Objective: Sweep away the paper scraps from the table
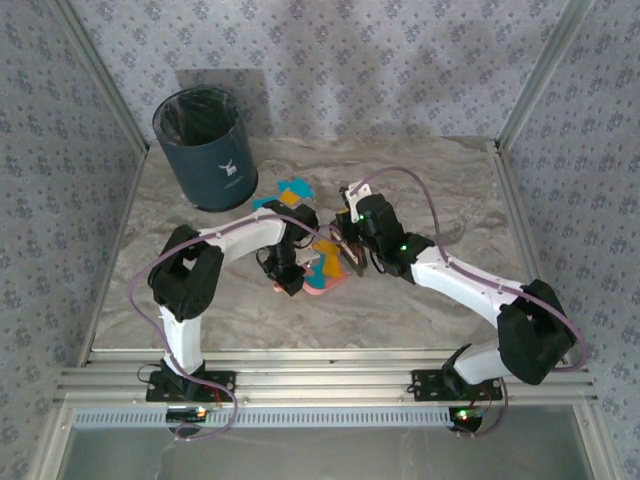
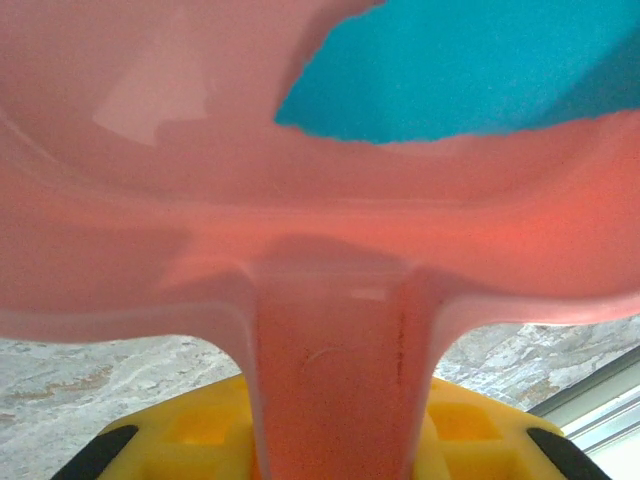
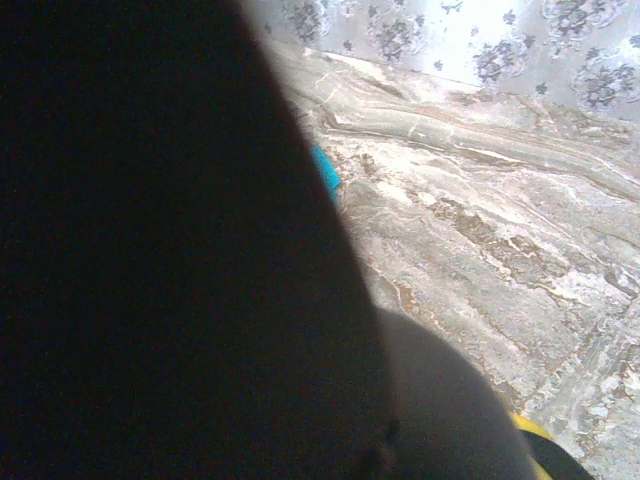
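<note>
Presently grips pink dustpan by its handle with left gripper, jaws closed on it; clamps dark brush in right gripper at one o'clock of the pan. Shows paper scraps on table at eleven o'clock, others inside the pan.

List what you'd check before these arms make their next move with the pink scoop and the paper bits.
1. Pink dustpan handle clamped in the left gripper: ok.
2. The right gripper shut on its dark tool: ok; what kind of tool, cannot tell.
3. Some paper already in the dustpan: ok, a teal scrap lies inside.
4. Whole table swept: not ok; orange and teal paper scraps lie beside the bin.
5. The bin upright, mouth open: ok.
6. Front lip of the dustpan flat on the table: cannot tell.
</note>
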